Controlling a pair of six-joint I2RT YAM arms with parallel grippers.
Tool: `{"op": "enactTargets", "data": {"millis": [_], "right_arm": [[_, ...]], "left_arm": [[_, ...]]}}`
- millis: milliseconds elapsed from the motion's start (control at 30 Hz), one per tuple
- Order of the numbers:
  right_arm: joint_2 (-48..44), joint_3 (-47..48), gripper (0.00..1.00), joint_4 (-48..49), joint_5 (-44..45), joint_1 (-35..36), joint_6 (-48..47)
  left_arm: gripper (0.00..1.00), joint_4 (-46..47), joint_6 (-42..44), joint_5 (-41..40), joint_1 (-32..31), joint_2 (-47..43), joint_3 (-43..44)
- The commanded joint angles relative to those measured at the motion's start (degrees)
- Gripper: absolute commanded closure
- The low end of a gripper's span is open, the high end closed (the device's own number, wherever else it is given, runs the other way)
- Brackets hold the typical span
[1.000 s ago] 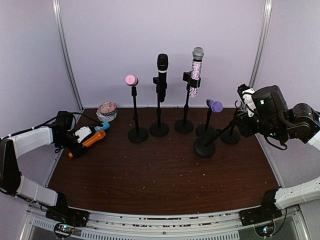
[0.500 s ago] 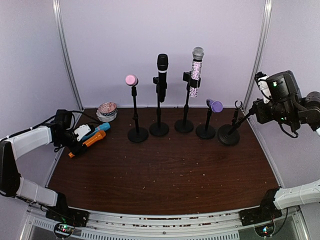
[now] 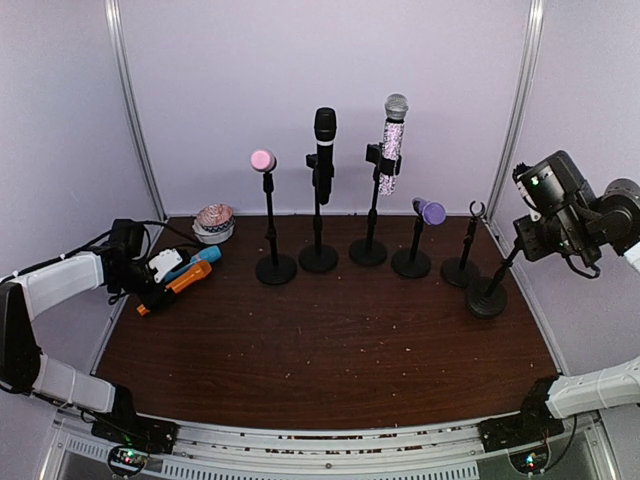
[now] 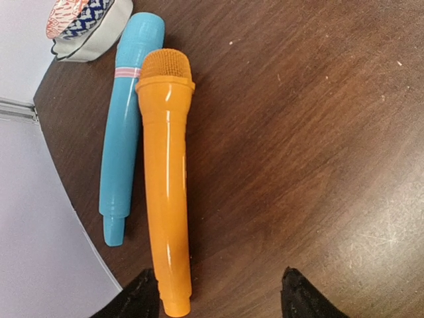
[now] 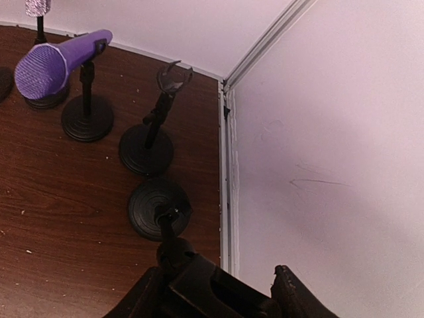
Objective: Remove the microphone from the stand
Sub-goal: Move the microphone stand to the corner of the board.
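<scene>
Right arm has swung the empty stand (image 3: 488, 298) from out in front of the purple mic's stand over to the right edge of the counter (image 3: 330, 350), close to the side wall (image 3: 585, 330).

Biggest worry for me is that stand. It's tilted, the heavy round base hangs low, and the right fingers (image 5: 291, 295) are pinching only the wide black clip at its top. Can't tell if the base is touching the wood or not. If the pinch slips, it drops and probably rolls, or knocks over the other empty stand (image 3: 462, 268) just beside it, which then hits the purple microphone (image 3: 430, 211) next in the far row. Clipping the wall on the way down looks possible too.

Mics still clipped in: pink, black, sparkly and that purple one, all along the far row.

Smaller risk on the left: the orange microphone (image 4: 165, 179) and the blue microphone (image 4: 126, 146) lie side by side near the left edge. The left fingers (image 4: 140, 299) are spread, holding nothing, with the orange one's tail right by one finger. A careless move could send it rolling.
</scene>
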Motion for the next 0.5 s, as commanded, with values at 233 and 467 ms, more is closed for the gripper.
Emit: {"op": "enactTargets", "data": {"millis": [233,467], "right_arm": [[0.19,-5.89,1.00,13.60,-2.45,-10.72,-3.00],[2.22,-7.80,0.76,16.21,-5.72,-15.52,-5.32]], "left_arm": [[0.31,-0.18,-0.54,1.27,0.29,-2.67,0.96],[0.25,-0.03,-0.74,1.23,0.27,-2.59,1.00]]}}
